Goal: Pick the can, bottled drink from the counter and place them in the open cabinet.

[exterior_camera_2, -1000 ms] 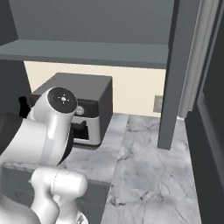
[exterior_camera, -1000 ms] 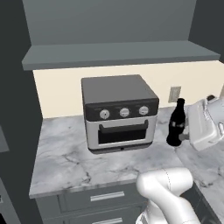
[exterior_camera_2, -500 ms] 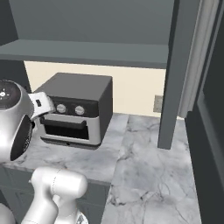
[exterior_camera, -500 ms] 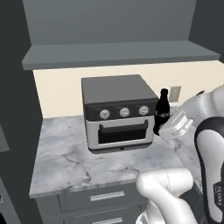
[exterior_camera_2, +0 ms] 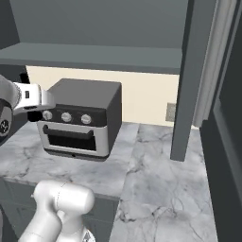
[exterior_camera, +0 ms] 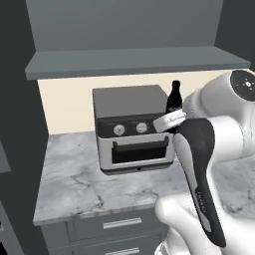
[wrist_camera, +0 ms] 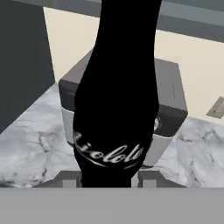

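Your gripper (wrist_camera: 109, 177) is pinched on the bottled drink (wrist_camera: 117, 87), one finger on each side of its base, and the bottle stands upright in the hold. It is off the counter and in the air, level with the top of the toaster oven (exterior_camera: 133, 133) and well below the shelf of the open cabinet (exterior_camera: 134, 63).

The main risk is height. The shelf sits above the hand, and its front lip lies between the bottle's neck and the space where it has to go. If you push forward before you have lifted enough, the cap will likely strike that lip and the bottle may twist in the fingers or tip out. The hold is low on a tall, smooth body, so a knock near the top has plenty of leverage. The toaster oven is just beyond the hand too; drifting forward at this level could clip its top corner.

The hand view gives you the grip itself and the label band, but the bottle hides nearly everything ahead. The left base view shows the bottle's neck and cap against the wall beside the oven, and how far under the shelf it sits. The right base view shows the tall cabinet door (exterior_camera_2: 186, 80) to the side, which the other two do not.
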